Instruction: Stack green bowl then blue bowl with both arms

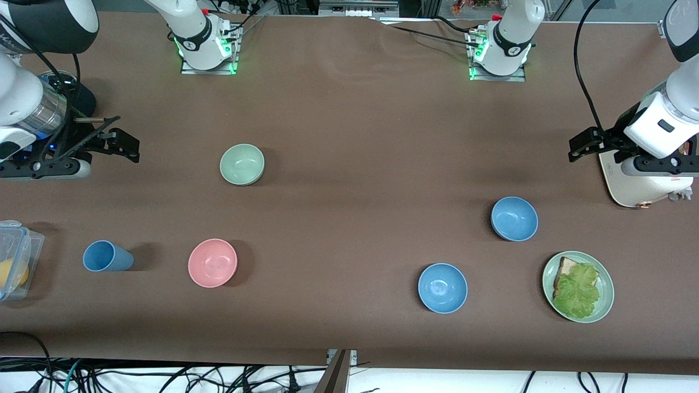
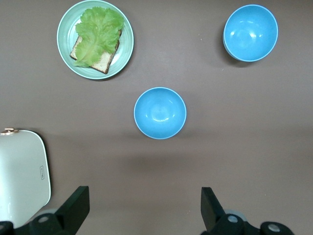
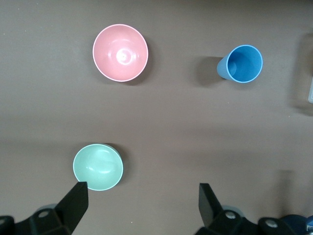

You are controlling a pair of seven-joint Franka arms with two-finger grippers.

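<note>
Both grippers hang wide open: the left gripper near the blue bowl, the right gripper near the green bowl

Pink bowl, blue cup, green plate

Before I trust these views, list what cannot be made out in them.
- Clear container holding something yellow: cut off by the front view's edge.
- White appliance: partly hidden under the left gripper in the front view, cut by the left wrist view's edge.
- Bread on the green plate: mostly covered by lettuce.
- Right gripper: finger bases cut off in its wrist view.
</note>
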